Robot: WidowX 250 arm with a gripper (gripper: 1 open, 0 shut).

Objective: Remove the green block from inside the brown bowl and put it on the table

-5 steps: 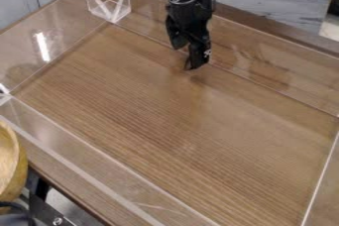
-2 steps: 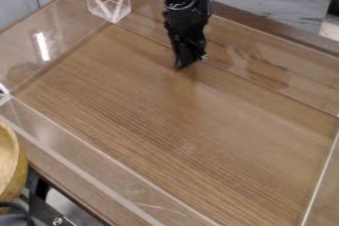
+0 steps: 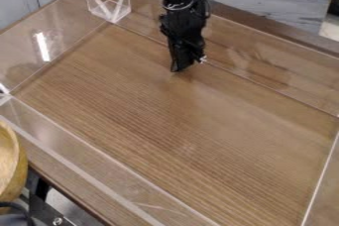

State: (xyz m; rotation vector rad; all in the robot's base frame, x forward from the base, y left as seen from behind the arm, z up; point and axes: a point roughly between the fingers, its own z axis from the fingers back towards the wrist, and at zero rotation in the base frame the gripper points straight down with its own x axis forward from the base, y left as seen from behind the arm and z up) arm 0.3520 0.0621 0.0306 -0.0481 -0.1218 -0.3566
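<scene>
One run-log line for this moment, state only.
black tool: shut, pointing down, tips at tabletop | brown wood-grain table: no green block visible | clear acrylic walls: around table

We see the table [image 3: 185, 121] with low walls [image 3: 79, 175] all around it. The gripper [image 3: 184, 64] hangs over the far part of the table, pointing down at it. Off the table's near left corner, part of a bowl [image 3: 8, 170] shows.

Clear acrylic stand [image 3: 109, 4] far-left corner.
</scene>
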